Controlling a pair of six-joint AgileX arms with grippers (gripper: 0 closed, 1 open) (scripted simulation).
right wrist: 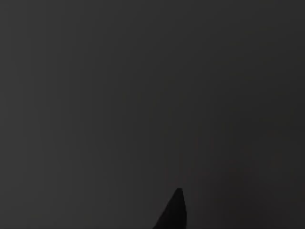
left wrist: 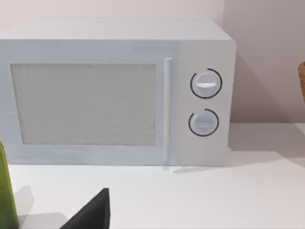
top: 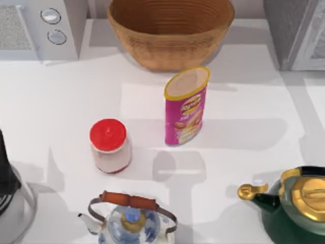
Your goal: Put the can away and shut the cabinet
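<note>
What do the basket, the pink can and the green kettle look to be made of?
Basket: woven wicker, matte, ribbed coils visible. Can: likely printed cardboard tube, glossy pink label, pale lid. Kettle: probably glazed ceramic or enamel, shiny dark green, with gold metallic-looking lid and spout.

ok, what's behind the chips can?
In the top view, a wicker basket stands behind the chips can, apart from it, with white table between. The can hides the strip right at its base.

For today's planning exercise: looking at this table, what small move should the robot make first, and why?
Probably bring one hand over the upright pink chip can to grasp it. It stands free mid-table, apart from the red-lidded jar and wicker basket, and nothing holds it yet. The right wrist view is dark.
</note>
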